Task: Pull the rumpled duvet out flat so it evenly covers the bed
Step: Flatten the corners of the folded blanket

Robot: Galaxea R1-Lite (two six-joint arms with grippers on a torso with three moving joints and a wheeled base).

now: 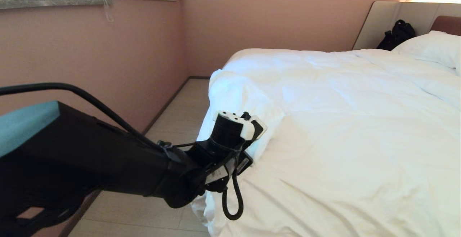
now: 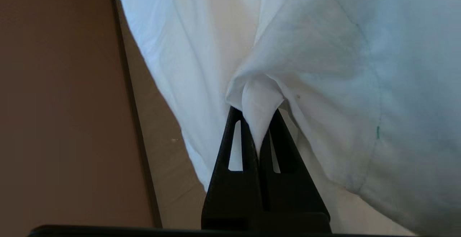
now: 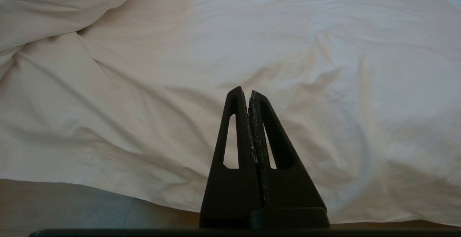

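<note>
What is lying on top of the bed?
The rumpled duvet covers the bed, with a white pillow at the headboard. The mattress underneath is hidden. The left gripper pinches the duvet's edge.

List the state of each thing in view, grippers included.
left gripper: shut on a pinched fold of the duvet, at the bed's left edge
right gripper: shut, holding nothing
duvet: creased, spread over the bed
pillow: lying at the headboard

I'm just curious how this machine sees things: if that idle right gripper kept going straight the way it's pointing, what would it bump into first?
Most likely the rumpled duvet. The right gripper, shut and empty, points at white creased cover that fills the right wrist view ahead of it. The gap between them is hard to judge.
</note>
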